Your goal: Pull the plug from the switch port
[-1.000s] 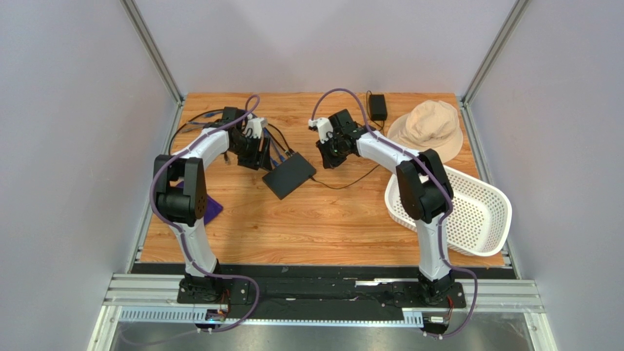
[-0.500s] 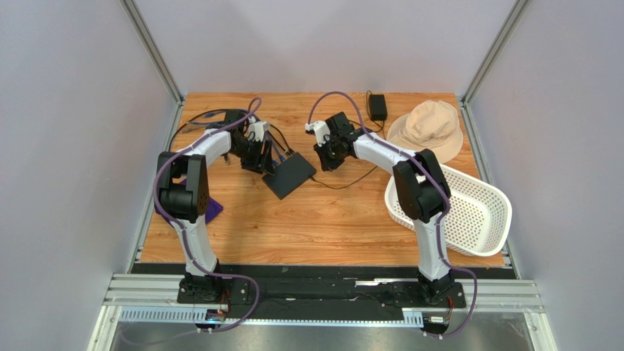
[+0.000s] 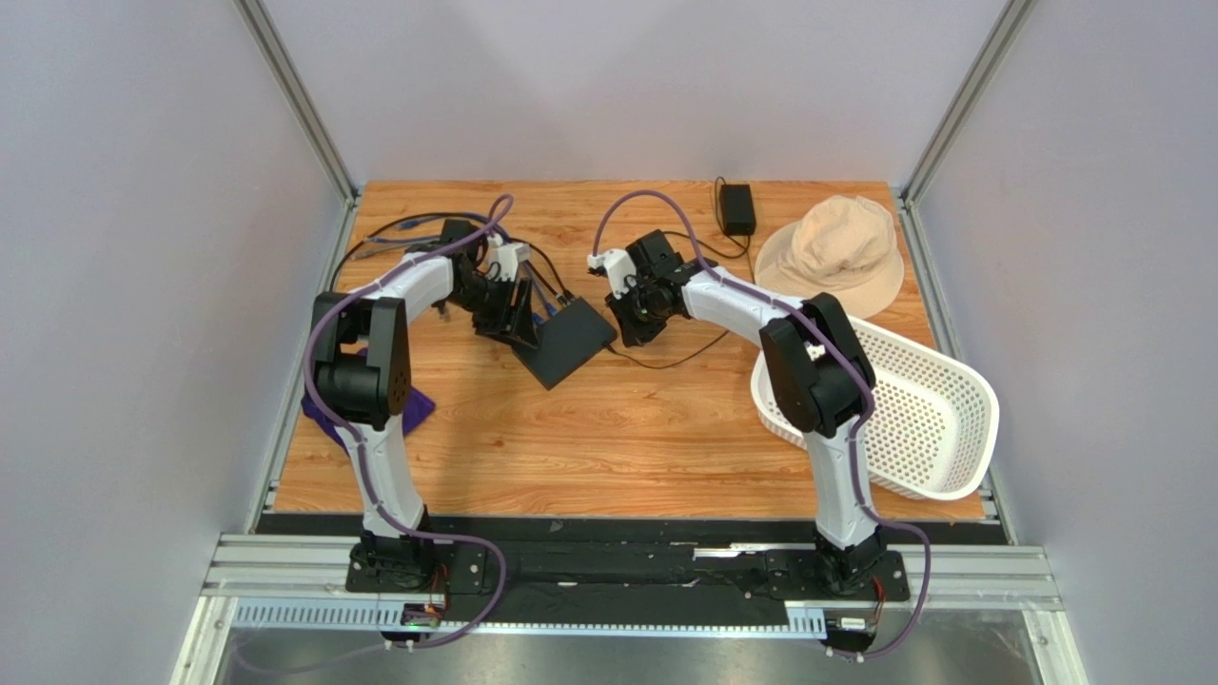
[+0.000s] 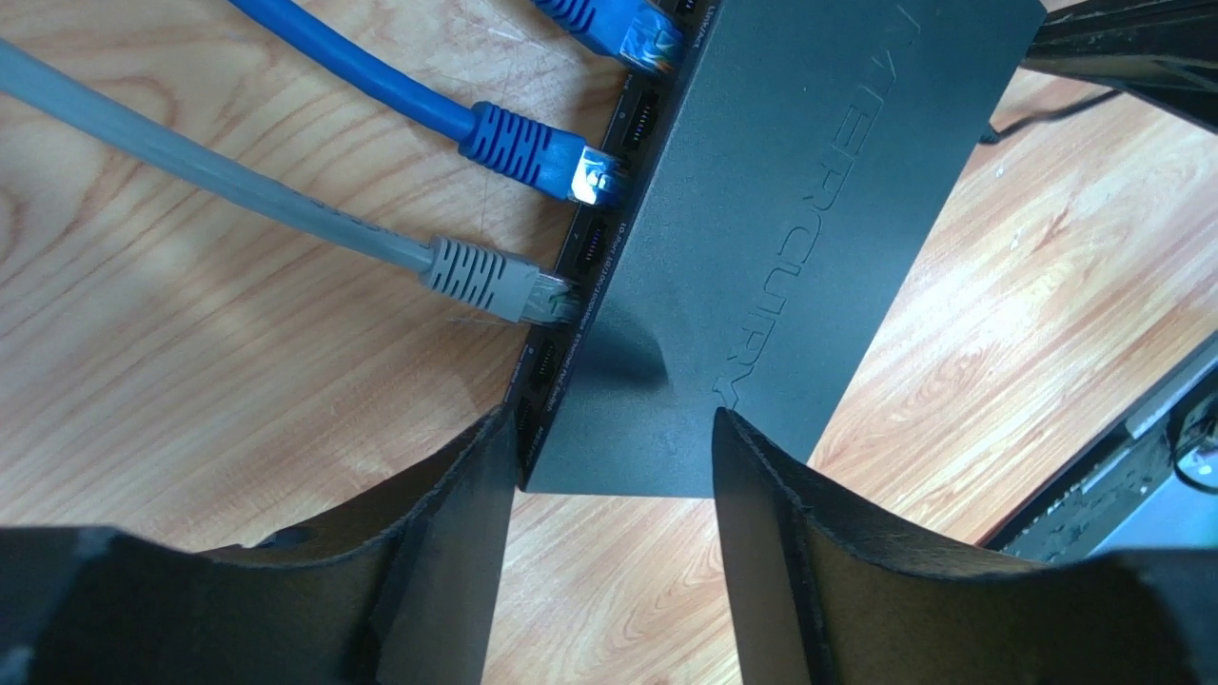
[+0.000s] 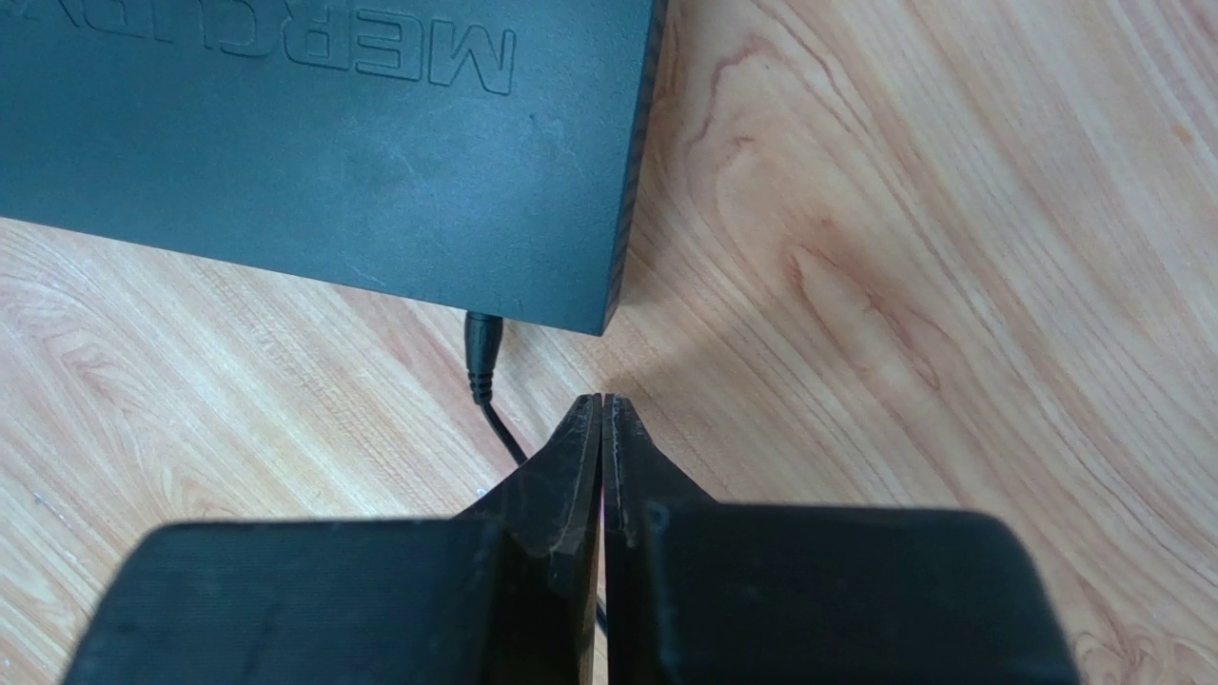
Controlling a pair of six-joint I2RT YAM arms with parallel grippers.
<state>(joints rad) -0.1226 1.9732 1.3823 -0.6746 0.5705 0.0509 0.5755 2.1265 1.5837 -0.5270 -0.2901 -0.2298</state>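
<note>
The switch (image 3: pixel 569 341) is a flat black box lying slantwise on the wooden table. In the left wrist view a grey plug (image 4: pixel 483 277) and two blue plugs (image 4: pixel 533 144) sit in the sockets along the switch's (image 4: pixel 801 200) narrow side. My left gripper (image 4: pixel 608 431) is open, and the switch's near corner lies between its fingertips. In the top view it (image 3: pixel 518 323) is at the switch's left end. My right gripper (image 5: pixel 602 408) is shut and empty, just off the switch's (image 5: pixel 329 129) other corner, beside a black power plug (image 5: pixel 481 347). In the top view it (image 3: pixel 626 324) is at the right end.
A small black power adapter (image 3: pixel 736 209) lies at the back, with its thin cable running to the switch. A beige hat (image 3: pixel 838 250) and a white perforated basket (image 3: pixel 915 414) are at the right. A purple object (image 3: pixel 412 406) lies by the left arm. Cables trail at the back left.
Both grippers have closed in on the switch, the left one moving right and the right one moving left and nearer. The switch has stayed in place.
</note>
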